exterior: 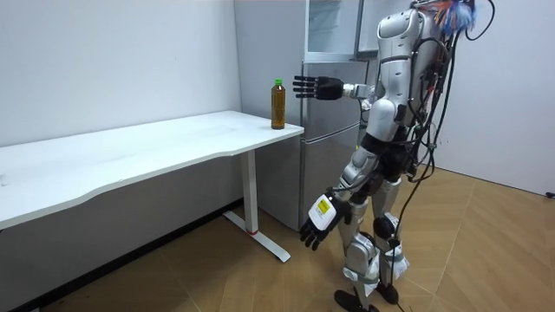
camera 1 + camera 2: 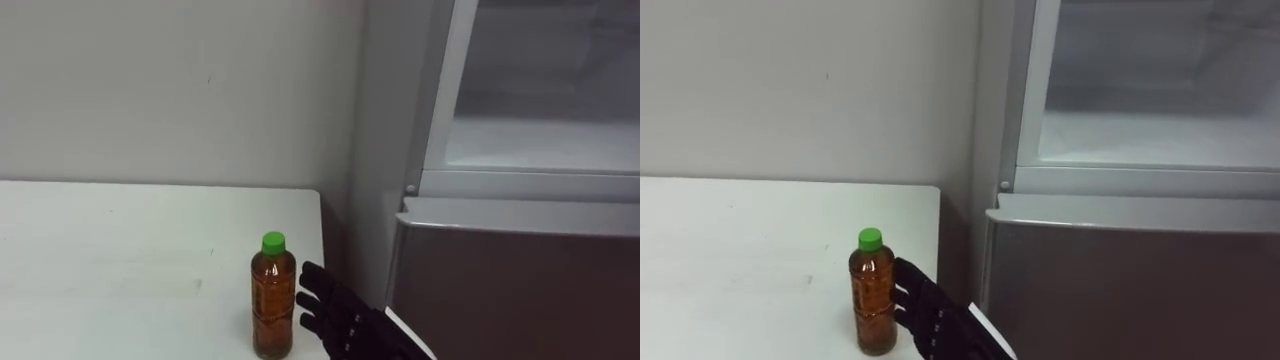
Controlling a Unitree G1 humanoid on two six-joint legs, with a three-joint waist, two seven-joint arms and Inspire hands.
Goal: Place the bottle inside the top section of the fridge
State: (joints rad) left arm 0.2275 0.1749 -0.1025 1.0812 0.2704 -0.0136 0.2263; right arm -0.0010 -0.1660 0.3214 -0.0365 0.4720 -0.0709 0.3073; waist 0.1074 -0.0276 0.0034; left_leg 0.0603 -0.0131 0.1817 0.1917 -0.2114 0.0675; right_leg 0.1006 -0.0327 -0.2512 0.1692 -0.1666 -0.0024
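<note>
The bottle [image 2: 273, 296] stands upright near the counter's [image 2: 120, 260] right edge. My right hand [image 2: 335, 312] sits just beside it, fingers straight, gripping nothing. If I bump it before they curl round, this tall, narrow bottle could topple. My left hand [image 1: 316, 227] hangs relaxed.

bottle [image 2: 273, 296] upright on table [image 2: 120, 260], near its right end | right hand [image 2: 335, 312] just right of bottle | fridge [image 1: 326, 156] right of table | upper compartment [image 2: 540, 100] above lower door [image 2: 520, 290] | left hand [image 1: 316, 227] low at robot's side, before fridge
</note>
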